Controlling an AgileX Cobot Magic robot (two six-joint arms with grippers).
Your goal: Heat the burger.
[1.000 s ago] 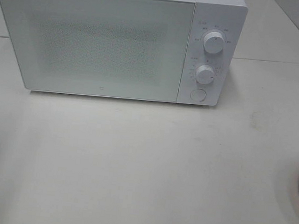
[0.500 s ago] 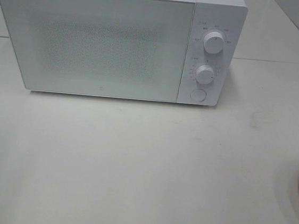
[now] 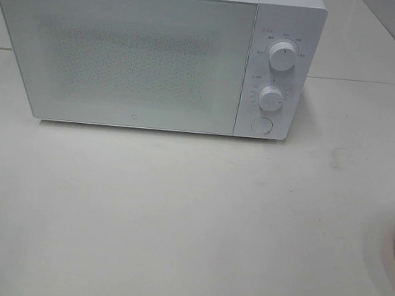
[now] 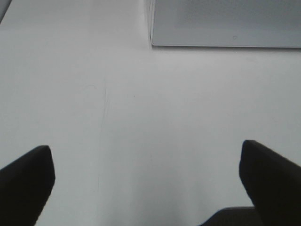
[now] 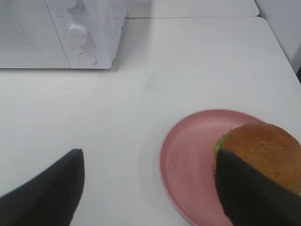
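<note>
Note that only the left end effector has shifted over the last second: the microwave [image 3: 154, 55] door remains closed, so heating has not begun. The left end effector [image 4: 146, 183], before the microwave, stays spread and empty. Right of the microwave, the right end effector [image 5: 150, 188] stays released, grasping nothing, beside the burger [image 5: 261, 153] on the pink plate [image 5: 188, 160].

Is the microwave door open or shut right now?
Shut. The microwave door sits flush with the control panel, no gap showing.
</note>
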